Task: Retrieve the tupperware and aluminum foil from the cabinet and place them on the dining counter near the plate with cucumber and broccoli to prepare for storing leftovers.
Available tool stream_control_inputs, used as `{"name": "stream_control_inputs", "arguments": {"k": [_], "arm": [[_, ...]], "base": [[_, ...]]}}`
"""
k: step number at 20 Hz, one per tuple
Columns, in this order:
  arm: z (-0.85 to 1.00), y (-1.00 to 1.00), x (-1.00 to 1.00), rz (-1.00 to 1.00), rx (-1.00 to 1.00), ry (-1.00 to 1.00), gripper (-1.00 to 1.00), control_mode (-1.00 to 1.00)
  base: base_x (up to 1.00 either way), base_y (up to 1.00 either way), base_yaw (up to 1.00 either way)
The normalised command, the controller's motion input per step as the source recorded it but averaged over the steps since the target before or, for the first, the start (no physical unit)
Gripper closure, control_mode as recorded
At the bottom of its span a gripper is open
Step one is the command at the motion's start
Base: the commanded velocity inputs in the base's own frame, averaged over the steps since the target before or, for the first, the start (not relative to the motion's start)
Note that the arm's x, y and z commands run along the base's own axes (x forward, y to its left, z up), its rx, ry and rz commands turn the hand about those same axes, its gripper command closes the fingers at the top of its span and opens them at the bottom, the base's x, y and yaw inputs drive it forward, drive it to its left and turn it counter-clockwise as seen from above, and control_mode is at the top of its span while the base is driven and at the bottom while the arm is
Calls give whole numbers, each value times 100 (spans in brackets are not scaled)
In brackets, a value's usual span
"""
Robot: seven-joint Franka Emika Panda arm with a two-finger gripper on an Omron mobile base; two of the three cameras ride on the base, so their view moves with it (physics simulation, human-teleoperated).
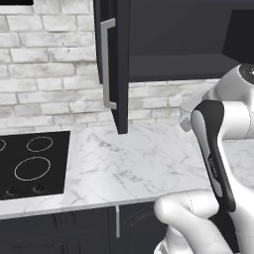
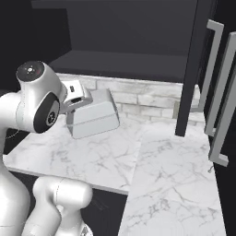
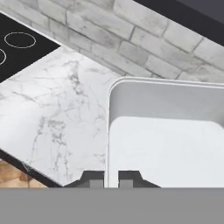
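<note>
My gripper (image 2: 77, 105) is shut on the tupperware (image 2: 94, 119), a pale grey box held tilted in the air above the marble worktop. In the hand view the two fingertips (image 3: 92, 178) pinch the rim at the left edge of the tupperware (image 3: 166, 131), and my gripper (image 3: 111, 179) sits at the bottom. A corner of the tupperware (image 1: 184, 111) shows behind my forearm. The black cabinet (image 1: 173, 44) stands open above, its door (image 1: 119, 64) swung out with the silver bar handle (image 1: 106, 64). Its dark shelf (image 2: 120, 62) looks bare. The aluminum foil, dining counter, plate, cucumber and broccoli are out of view.
A black cooktop (image 1: 32, 163) is set into the marble worktop (image 1: 129, 163) to the left, with a white brick wall (image 1: 44, 74) behind. Tall black cupboards with silver handles (image 2: 216, 92) close off the right side. The open door's lower edge hangs over the worktop.
</note>
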Motion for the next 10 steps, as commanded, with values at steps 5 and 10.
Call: {"name": "stream_control_inputs", "arguments": {"k": [5,10], "arm": [[0,0,0,0,0,0,100,100],[0,0,0,0,0,0,100,100]], "base": [[-100,-1,3],[-85,69,33]]}}
